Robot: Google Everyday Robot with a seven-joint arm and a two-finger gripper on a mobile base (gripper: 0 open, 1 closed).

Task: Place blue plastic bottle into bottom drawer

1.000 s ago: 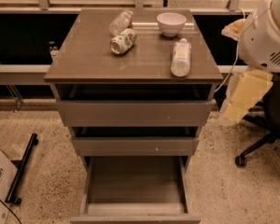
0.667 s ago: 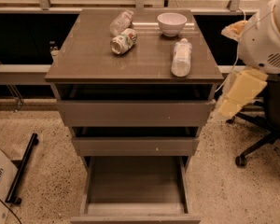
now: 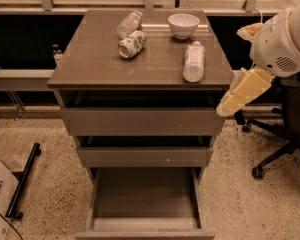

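Bottom drawer point(image 3: 145, 196) nearest me, pulled open. My gripper point(image 3: 228, 106) hangs just beside the cabinet's point(image 3: 140, 156) right side, above the level of its top; whether it is wide or narrow I cannot tell. Blue plastic bottle point(image 3: 193, 61), clear with a pale label, lies on its side near the right front corner, short of the white bowl point(image 3: 183, 25).

just one camera here, up high in front of the cabinet point(image 3: 95, 54) and tilted down at it. it's near enough that the cabinet, with the pulled-out bottom drawer point(image 3: 145, 196), nearly fills the frame, with floor point(image 3: 45, 149) on both sides. the gripper point(image 3: 225, 107) comes in from the right, just beside the cabinet's top right corner.
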